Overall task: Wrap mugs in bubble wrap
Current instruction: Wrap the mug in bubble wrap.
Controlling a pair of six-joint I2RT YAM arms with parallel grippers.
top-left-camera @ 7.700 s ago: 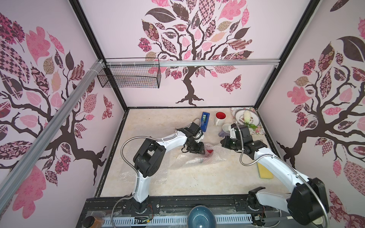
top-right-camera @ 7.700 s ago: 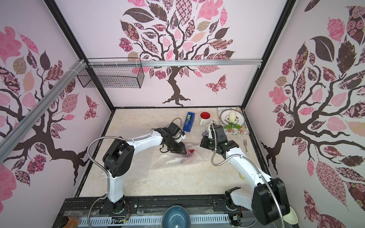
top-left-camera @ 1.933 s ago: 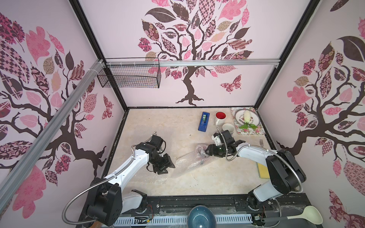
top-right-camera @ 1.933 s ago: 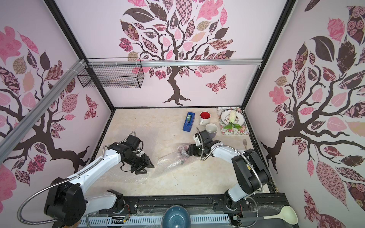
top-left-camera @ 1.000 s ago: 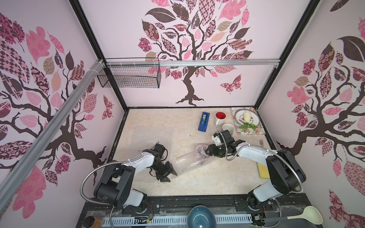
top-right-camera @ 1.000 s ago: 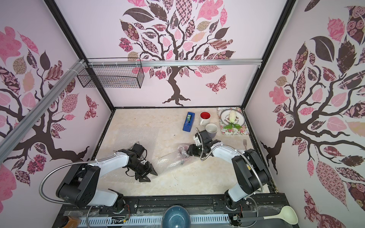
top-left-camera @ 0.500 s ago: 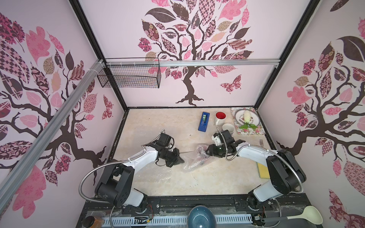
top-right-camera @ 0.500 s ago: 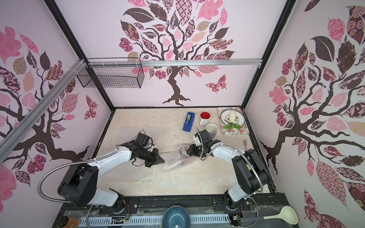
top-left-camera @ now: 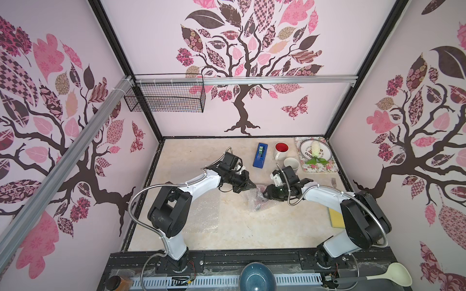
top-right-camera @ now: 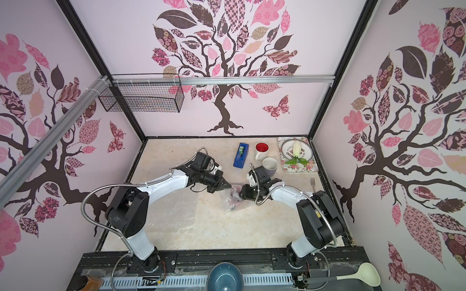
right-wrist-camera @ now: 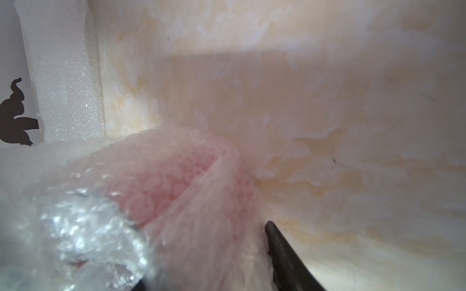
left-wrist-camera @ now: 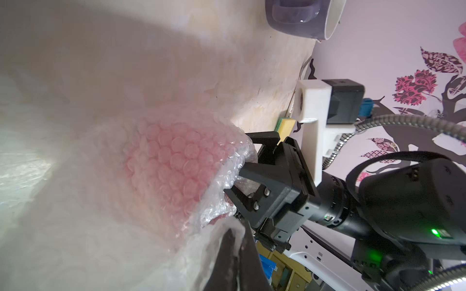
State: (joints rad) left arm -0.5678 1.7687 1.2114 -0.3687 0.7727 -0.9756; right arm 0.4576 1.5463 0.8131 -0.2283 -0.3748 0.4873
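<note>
The left claw (top-left-camera: 253, 187) is pinched tight on an edge of the bubble wrap (top-left-camera: 256, 202), and the right claw (top-left-camera: 265, 195) grips the bundle's other side, jaws partly closed around the red mug (left-wrist-camera: 171, 163) showing pink through the bubbles. The bundle lies on the worktop (top-left-camera: 252, 226) at mid-frame in both top views; the white mug (top-left-camera: 280, 150) and lavender mug (top-left-camera: 291, 164) stand bare toward the upper right.
</note>
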